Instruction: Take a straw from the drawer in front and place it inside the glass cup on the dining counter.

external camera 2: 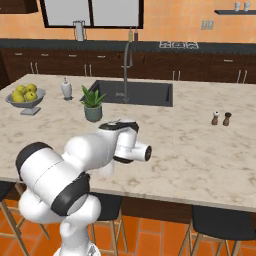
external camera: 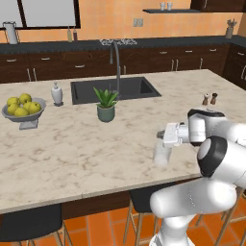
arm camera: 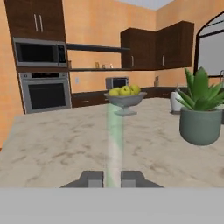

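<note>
Your claw (arm camera: 112, 178) is pinched narrow on the straw (arm camera: 114, 140). In the hand view the straw is a pale, greenish see-through strip. It starts between the two dark fingertips (arm camera: 91, 178) and runs straight away from them, towards the fruit bowl (arm camera: 125, 98).

From the left base view, the claw (external camera: 160, 136) reaches out sideways over the near part of the desk (external camera: 72, 149). The glass cup (external camera: 162, 154) stands upright on the desk directly below it. You cannot tell from there whether the straw reaches into the cup, because the thin stick is lost against the pale stone.

Any marking on the soap bottle (external camera: 57, 94), the oven (arm camera: 45, 94) or the microwave (arm camera: 40, 52) is too blurred to read.

The desk is a wide beige top with brown marble veins. A dark sink (external camera: 115, 90) is sunk into its far side, with an arched faucet (external camera: 116, 62) rising behind it. A potted plant (external camera: 105, 106) in a grey-green pot sits just in front of the sink. The white soap bottle stands to the left of the basin. A grey bowl of yellow-green fruit (external camera: 24, 109) sits near the left edge. Two small shakers (external camera: 209, 99), one pale and one dark, stand together on the right, well apart from the cup.

Dark stools (external camera: 29, 226) are tucked under the near edge, over an orange tiled floor (external camera: 96, 226). The back wall is orange. Dark brown cabinets (external camera: 48, 67) run along it under a black counter (external camera: 48, 46), with a window (external camera: 48, 12) above.
</note>
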Controlling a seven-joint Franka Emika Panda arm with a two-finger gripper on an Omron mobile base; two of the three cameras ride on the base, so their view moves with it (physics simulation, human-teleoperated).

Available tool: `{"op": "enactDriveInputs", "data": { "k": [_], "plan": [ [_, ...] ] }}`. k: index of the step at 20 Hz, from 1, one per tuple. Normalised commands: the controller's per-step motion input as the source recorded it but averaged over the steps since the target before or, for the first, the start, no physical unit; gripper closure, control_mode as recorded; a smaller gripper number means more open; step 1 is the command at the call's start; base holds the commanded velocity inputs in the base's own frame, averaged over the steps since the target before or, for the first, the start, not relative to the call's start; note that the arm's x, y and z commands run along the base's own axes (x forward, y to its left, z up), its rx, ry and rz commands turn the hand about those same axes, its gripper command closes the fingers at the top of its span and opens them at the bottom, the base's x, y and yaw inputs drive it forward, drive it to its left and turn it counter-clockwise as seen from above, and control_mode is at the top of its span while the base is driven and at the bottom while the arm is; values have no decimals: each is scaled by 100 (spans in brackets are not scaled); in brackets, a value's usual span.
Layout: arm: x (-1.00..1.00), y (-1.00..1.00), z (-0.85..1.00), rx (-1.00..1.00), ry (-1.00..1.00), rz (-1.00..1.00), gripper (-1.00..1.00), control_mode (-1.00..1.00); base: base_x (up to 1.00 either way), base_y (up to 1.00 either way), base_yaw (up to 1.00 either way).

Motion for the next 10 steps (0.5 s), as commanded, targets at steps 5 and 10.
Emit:
{"op": "enactDriveInputs", "data": {
  "k": [5, 10],
  "plan": [
    [-24, 0, -20, 0, -3, 0, 100, -100, 0, 0, 0],
    [-9, -5, -5, 0, -7, 0, -100, -100, 0, 0, 0]
  ]
}}
